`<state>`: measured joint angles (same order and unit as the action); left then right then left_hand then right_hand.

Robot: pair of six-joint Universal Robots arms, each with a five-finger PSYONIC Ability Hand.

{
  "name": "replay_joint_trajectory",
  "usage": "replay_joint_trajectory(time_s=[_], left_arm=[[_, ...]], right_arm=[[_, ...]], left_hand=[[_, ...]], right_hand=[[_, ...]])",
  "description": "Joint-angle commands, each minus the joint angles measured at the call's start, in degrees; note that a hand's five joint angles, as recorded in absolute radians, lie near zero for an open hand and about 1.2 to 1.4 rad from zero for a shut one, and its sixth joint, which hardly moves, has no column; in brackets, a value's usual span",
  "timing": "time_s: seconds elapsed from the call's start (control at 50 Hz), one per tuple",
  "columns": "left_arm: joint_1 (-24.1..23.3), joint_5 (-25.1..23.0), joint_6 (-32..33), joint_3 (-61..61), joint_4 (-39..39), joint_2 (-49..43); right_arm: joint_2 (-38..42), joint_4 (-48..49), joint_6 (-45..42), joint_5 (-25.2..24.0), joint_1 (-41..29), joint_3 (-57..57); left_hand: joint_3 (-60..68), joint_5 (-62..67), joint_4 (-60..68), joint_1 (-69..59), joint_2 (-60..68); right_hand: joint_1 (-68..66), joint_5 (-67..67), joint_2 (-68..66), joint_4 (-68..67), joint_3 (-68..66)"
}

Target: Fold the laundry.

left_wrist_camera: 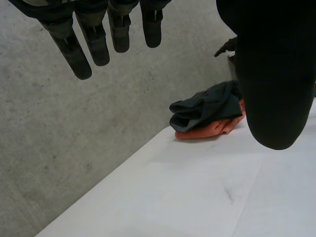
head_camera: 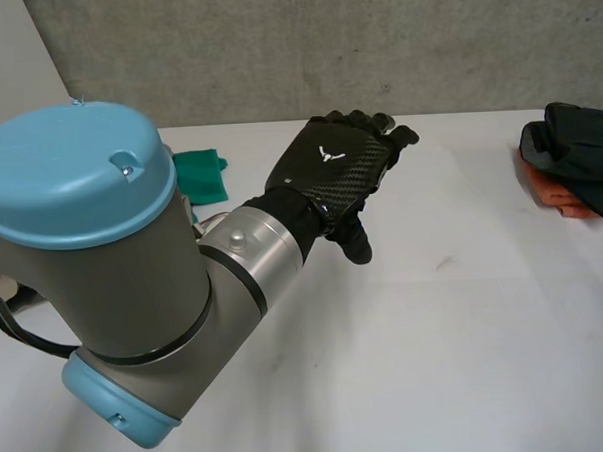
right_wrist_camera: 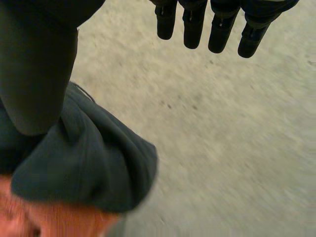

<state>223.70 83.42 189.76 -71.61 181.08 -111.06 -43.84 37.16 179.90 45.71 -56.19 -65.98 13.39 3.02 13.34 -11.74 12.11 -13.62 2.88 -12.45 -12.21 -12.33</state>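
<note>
– White desk (head_camera: 436,330) takes up most of the scene, with a concrete wall (head_camera: 324,45) along its far edge. How far along is the folding?
– Under way, I judge. Two garments lie folded and stacked. The left arm (head_camera: 113,264), grey with light-blue caps, reaches in from the near left. The left robot hand (head_camera: 334,170) hangs over the far middle of the desk, its fingers (left_wrist_camera: 94,44) straight, thumb apart, nothing in it.
– And the laundry?
– A dark grey garment (head_camera: 578,144) lies folded at the far right of the desk, on top of an orange garment (head_camera: 566,202). A green cloth (head_camera: 201,173) lies far left, partly behind the left arm.
– The other hand?
– The right robot hand (right_wrist_camera: 39,74) is over the dark grey garment, fingers straight and apart from the thumb, gripping nothing. Whether the thumb touches the cloth I cannot tell.
– So which step is in hand?
– Leaving the dark piece on the stack, most likely, to go on to the next one. The next move calls for the right robot hand to move away from the top garment without catching it or the orange one beneath. A piece from the left then has to come to the bare middle of the desk for spreading flat.
– Counts?
– One desk, two robot hands, at least three pieces of laundry: one dark grey, one orange, one green.
</note>
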Motion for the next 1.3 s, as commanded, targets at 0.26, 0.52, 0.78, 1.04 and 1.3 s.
replay_joint_trajectory(time_s=[0.26,0.52,0.78,1.04,1.3], left_arm=[[0.07,0.16,-2.82,1.56,2.87,8.48],[25.63,4.56,-2.03,-1.42,4.19,11.57],[46.74,1.05,15.27,0.85,12.97,-11.27],[50.17,-2.39,23.37,10.0,18.87,-27.9],[40.25,3.77,10.2,8.24,19.39,-4.19]], right_arm=[[-18.53,-9.15,-28.39,29.44,-1.0,-1.69],[-38.77,0.11,-14.58,18.29,-26.94,-26.91],[-35.45,-7.18,-30.57,17.4,-42.51,-41.6],[-31.92,-7.45,-33.57,19.24,-42.25,-45.91],[-32.54,-6.83,-33.21,21.35,-42.16,-45.65]], left_hand=[[-1.66,-1.29,-1.6,0.01,-0.38],[-1.66,-1.29,-1.61,0.01,-0.38],[-1.99,-1.63,-1.94,0.35,-0.72],[51.35,51.72,51.4,-53.0,52.63],[66.61,66.98,66.66,-68.26,67.89]], right_hand=[[3.62,-2.88,2.45,2.21,2.33],[3.62,-2.88,2.45,2.21,2.33],[3.62,-2.88,2.45,2.21,2.33],[3.62,-2.88,2.45,2.21,2.33],[3.62,-2.88,2.45,2.21,2.33]])
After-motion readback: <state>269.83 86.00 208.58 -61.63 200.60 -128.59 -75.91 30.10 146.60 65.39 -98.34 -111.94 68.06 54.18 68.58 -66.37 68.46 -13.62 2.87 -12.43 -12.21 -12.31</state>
